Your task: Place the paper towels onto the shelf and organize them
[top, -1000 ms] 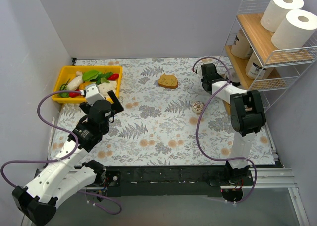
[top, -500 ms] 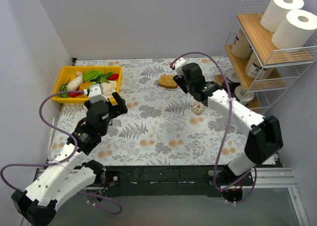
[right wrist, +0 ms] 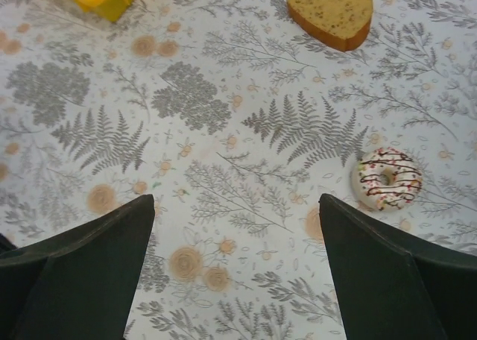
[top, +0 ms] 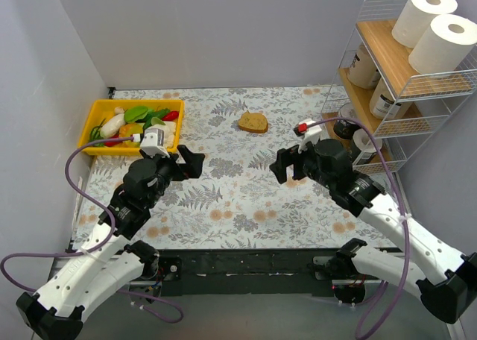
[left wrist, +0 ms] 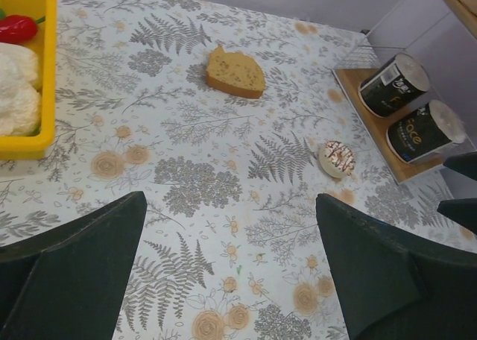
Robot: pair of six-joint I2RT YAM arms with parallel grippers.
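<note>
1. Shelf (top: 384,48): stands at the 2 o'clock corner of the table (top: 223,198).
- Top tier: two plain white rolls (top: 453,43), upright and touching.
- Middle tier: two brown-wrapped rolls (top: 364,68), side by side.
- Bottom board: two dark-labelled rolls (left wrist: 393,85), standing upright just beside each other, with their labels turned toward the table centre.

2. Left hand (top: 188,163): fingers apart with nothing between them. It hovers over the table toward 9 o'clock, near the yellow bin (top: 100,120) at 10 o'clock.

3. Right hand (top: 283,167): fingers apart and empty. It hovers toward 3 o'clock, near the bottom board but clear of it. A small frosted doughnut (right wrist: 386,178) lies on the table below it. A bread slice (top: 253,122) lies at 12 o'clock.

4. Task status: six rolls are on the shelf. No roll shows on the table in any view, and neither hand carries one. Placing therefore appears complete. What is left, if anything, is tidying, such as squaring up the bottom pair. The back of each tier is partly hidden, so the full arrangement cannot be confirmed.
</note>
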